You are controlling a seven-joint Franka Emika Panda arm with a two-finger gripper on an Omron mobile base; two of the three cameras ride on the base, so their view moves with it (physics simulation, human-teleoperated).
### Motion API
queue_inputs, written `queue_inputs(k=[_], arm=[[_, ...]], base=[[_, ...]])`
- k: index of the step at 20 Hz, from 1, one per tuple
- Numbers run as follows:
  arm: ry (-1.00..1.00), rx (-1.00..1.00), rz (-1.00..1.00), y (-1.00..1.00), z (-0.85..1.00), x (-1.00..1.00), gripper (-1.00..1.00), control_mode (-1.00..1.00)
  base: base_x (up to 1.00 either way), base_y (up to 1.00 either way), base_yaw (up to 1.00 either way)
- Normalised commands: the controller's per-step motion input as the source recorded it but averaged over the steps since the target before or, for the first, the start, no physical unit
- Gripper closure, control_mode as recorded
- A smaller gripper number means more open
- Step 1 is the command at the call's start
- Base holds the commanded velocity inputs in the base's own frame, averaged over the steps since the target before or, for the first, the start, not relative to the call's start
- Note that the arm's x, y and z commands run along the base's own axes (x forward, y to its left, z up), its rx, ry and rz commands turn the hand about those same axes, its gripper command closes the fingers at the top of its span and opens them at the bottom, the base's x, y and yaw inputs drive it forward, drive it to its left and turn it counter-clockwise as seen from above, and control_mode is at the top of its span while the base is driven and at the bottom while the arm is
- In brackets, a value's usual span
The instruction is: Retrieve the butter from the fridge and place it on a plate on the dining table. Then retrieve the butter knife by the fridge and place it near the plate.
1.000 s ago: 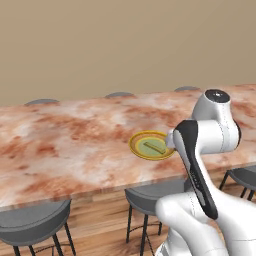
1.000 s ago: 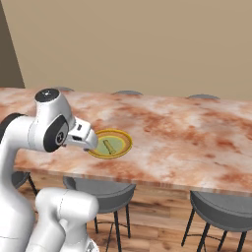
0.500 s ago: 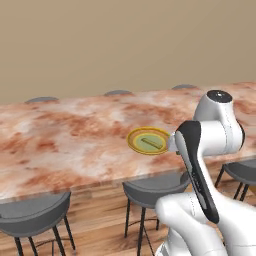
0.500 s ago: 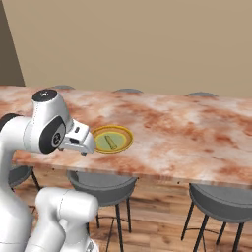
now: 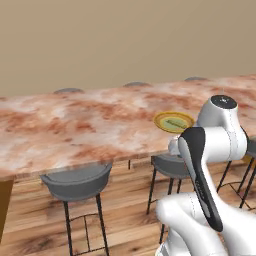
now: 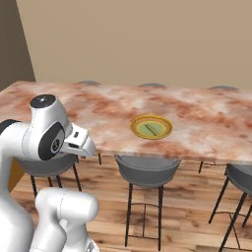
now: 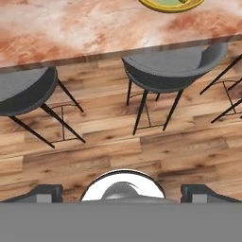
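Empty and with its jaws spread wide, the gripper [image 7: 122, 193] hung folded back from the dining table [image 6: 206, 118], looking down on wooden floor and grey stools [image 7: 170, 71]. Beyond it, the plate [image 6: 151, 127] sat near the table's front edge with the butter [image 6: 154, 128] lying across its pale green centre, so that half of the job looked done. The risk from here, I judged, was the base swinging away with the arm tucked low and clipping a stool or the table edge. The plate was cut off at the hand view's top; the plate's centre was too small to read clearly.
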Motion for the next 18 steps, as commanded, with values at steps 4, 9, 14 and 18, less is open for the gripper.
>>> queue_inputs(k=[4,9,14,18], arm=[[0.0,0.0,0.0,0.0,0.0,0.0,-1.0,1.0],[0.0,0.0,0.0,0.0,0.0,0.0,-1.0,1.0],[0.0,0.0,0.0,0.0,0.0,0.0,-1.0,1.0],[0.0,0.0,0.0,0.0,0.0,0.0,-1.0,1.0]], base=[[-0.58,1.0,0.0],[-0.46,1.0,0.0],[-0.38,1.0,0.0],[-0.26,1.0,0.0]])
